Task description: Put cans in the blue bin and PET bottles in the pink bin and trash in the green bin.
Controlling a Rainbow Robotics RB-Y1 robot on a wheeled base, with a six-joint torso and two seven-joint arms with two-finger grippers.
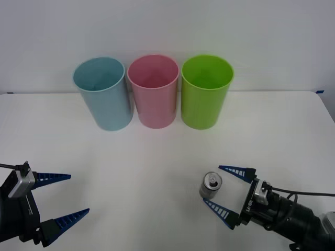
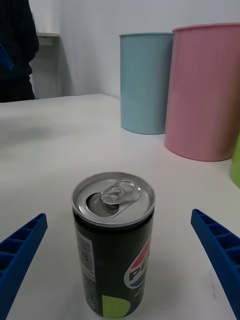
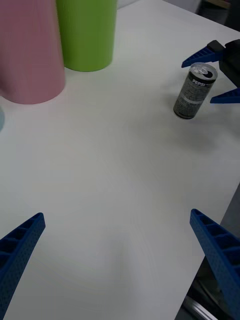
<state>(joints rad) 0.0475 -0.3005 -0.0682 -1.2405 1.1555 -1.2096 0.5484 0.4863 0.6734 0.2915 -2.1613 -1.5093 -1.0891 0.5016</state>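
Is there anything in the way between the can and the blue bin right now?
Nothing visible blocks it. The can stands upright between the open fingers of the right end effector, and bare table lies between it and the blue bin. The pink bin stands beside the blue bin, not before it.

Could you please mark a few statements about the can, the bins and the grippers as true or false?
1. The can stands upright on the table. True.
2. The right gripper is shut on the can. False: its fingers are spread, one on each side of the can, not touching it.
3. The pink bin stands between the blue bin and the green bin. True.
4. The can is already in the blue bin. False: it is on the table, well in front of the bins.
5. The left gripper holds a bottle. False: it is open and empty, near the table's front left.
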